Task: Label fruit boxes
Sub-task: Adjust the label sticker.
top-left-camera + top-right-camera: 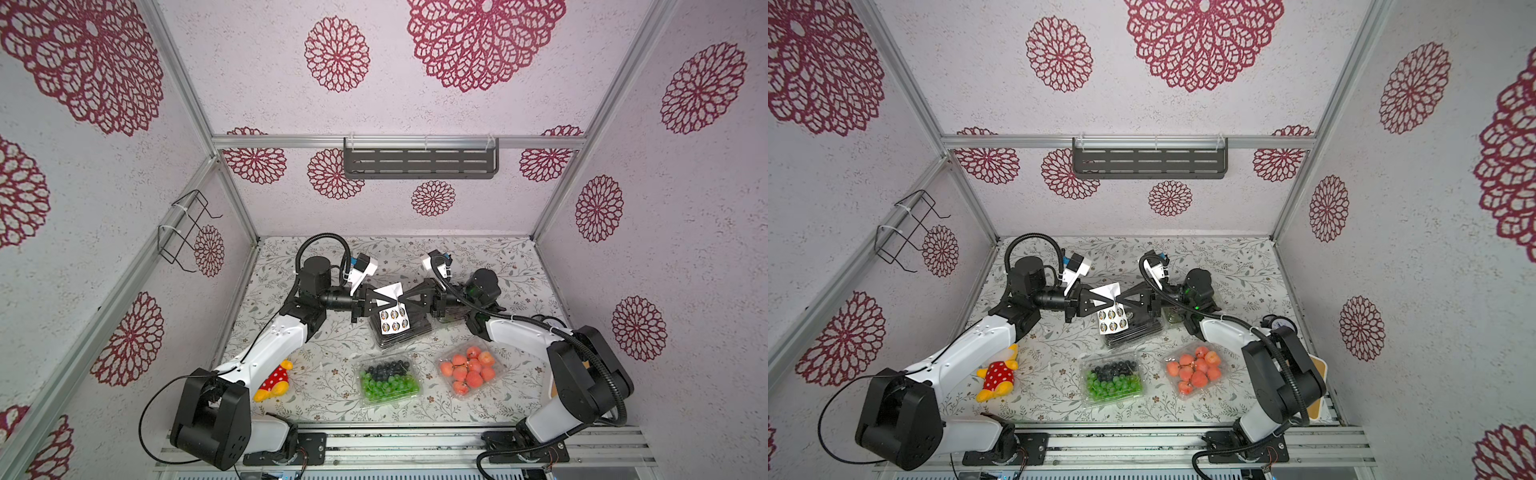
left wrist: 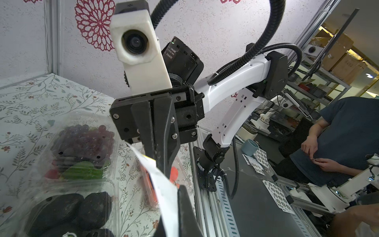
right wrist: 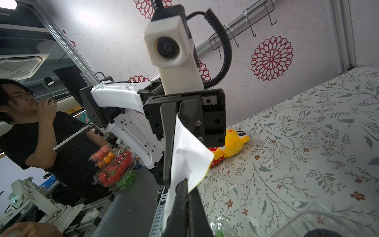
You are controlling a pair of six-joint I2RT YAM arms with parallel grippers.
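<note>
1. Nearest the front edge of the table [image 1: 328,390], at lower centre in both top views, the green-and-blue box [image 1: 388,380] lies closed. The orange-red box [image 1: 469,371] lies closed to its right. No round label shows on either lid. A plush toy [image 1: 274,380] lies at lower left, well apart from them.
2. At mid-frame the left end effector [image 1: 390,300] and the right end effector [image 1: 405,299] meet tip to tip. Both are nipped shut on the upper part of the sticker sheet [image 1: 392,320], which they hold off the table. Six stickers show on its lower half; the upper half is bare white.
3. Directly under the sheet sits the black-fruit box [image 1: 417,332]. Its lid is mostly covered from above, so a label there cannot be ruled in or out.
4. Farthest back is the dark purple box [image 2: 82,141], which the right arm hides in the top views. Only the left wrist view shows it, at centre left of that frame, just beside the black-fruit box. Its lid appears unlabelled.
5. The task looks to be at an early stage. A sticker seems about to be peeled, no box shows a label, and probably all four remain.
6. Both wrist views show the sheet's blank back, with the right end effector pinching its edge. Whether it grips a sticker's corner or only the backing, I cannot tell.
</note>
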